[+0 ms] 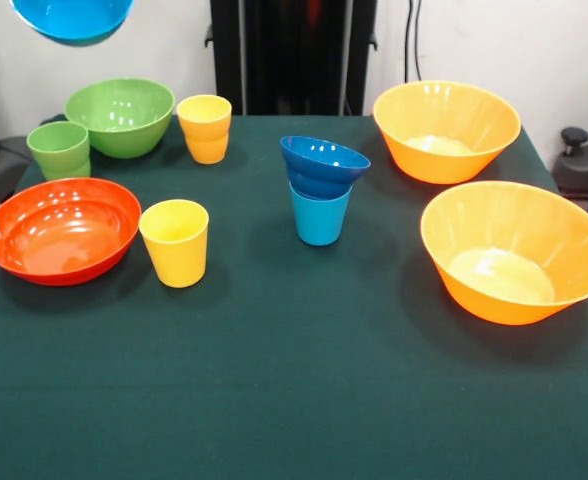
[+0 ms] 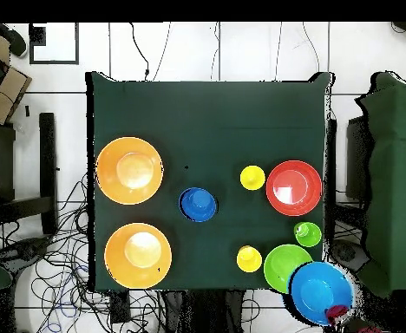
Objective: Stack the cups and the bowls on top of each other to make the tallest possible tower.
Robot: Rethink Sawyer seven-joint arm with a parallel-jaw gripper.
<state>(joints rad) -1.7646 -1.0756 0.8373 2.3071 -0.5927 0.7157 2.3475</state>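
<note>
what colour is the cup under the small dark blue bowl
Light blue cup, beneath the dark blue bowl; clearest in the front view.

Bright even light, soft shadows, glare on orange bowls (image 1: 444,130)

Readable text: none in either view.
Bowls (image 1: 444,130): plain glossy plastic, no print or brand.
Cups (image 1: 175,241): plain, no marks.
Table cloth (image 1: 294,400): plain dark green, no lettering.
Numbers, signs: none.

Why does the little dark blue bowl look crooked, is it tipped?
Tipped. The dark blue bowl sits on the light blue cup, its rim slanting down toward the right.
</note>
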